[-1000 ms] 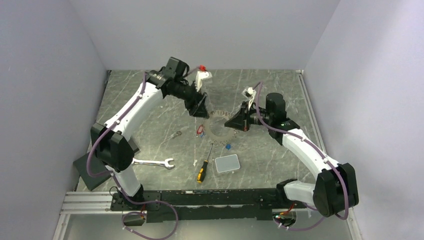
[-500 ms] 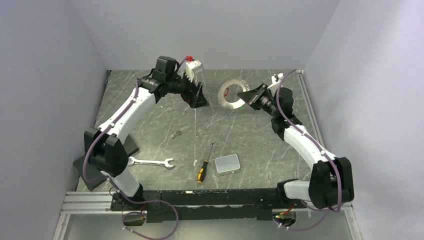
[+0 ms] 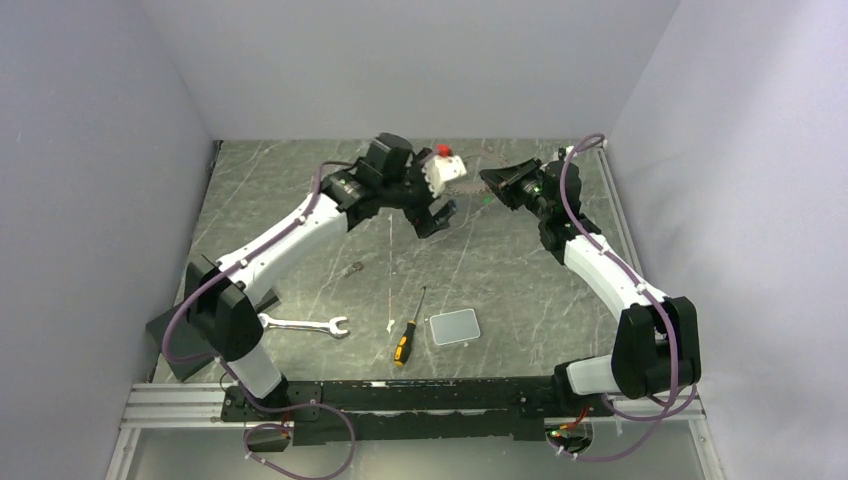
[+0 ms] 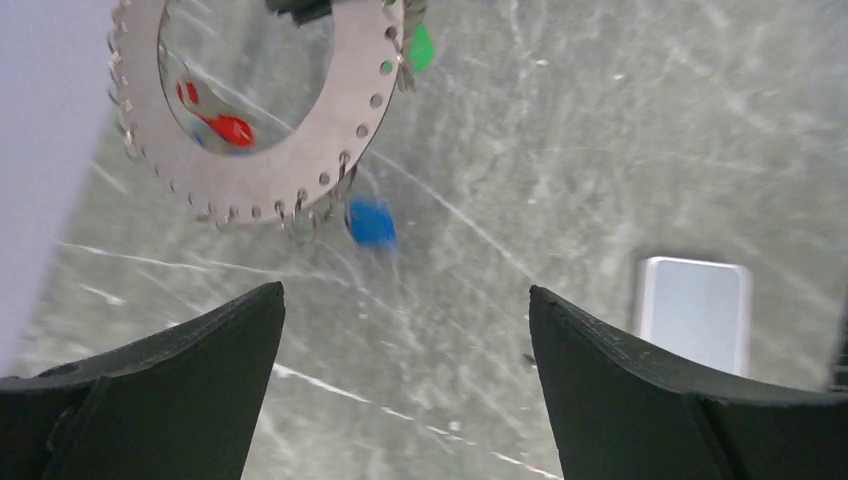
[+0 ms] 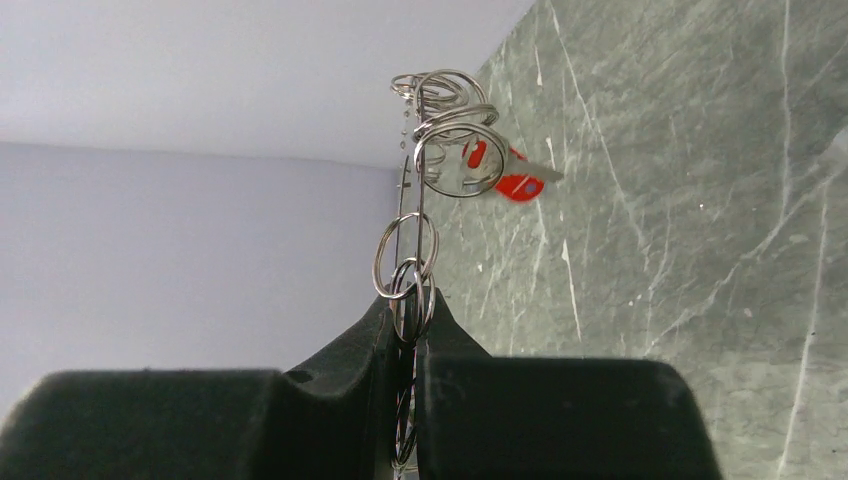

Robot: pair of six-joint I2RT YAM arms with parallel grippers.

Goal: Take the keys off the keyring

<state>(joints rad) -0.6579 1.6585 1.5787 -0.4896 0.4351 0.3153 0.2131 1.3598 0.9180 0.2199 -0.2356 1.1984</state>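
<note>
- Left wrist view: the left gripper (image 4: 405, 295) has its two dark fingers (image 4: 150, 400) spread wide with nothing between them. Beyond the tips, up and to the left, the keyring (image 4: 352, 130) hangs in the air as a flat band pierced with small holes, clear of both fingers. The keys (image 4: 372, 222) dangle from its edge: a blue tag at the bottom, a green tag (image 4: 421, 47) on the right, and a red tag (image 4: 230, 128) seen through the middle. A grey box (image 4: 695, 312) lies on the table (image 4: 560, 130) at the right.
- Right wrist view: the right gripper (image 5: 412, 320) is pinched tight on the keyring, which shows edge-on and stands up from between the fingers. Small wire loops (image 5: 405, 258) hang along it, and a red-tagged key (image 5: 508, 182) sticks out near the top.
- Top view: both grippers meet high over the far middle of the table, the left one just beside the right. The keyring between them is hard to make out. Near the arm bases lie a wrench (image 3: 303, 324), a screwdriver (image 3: 405, 338) and the grey box, well apart from the grippers.
</note>
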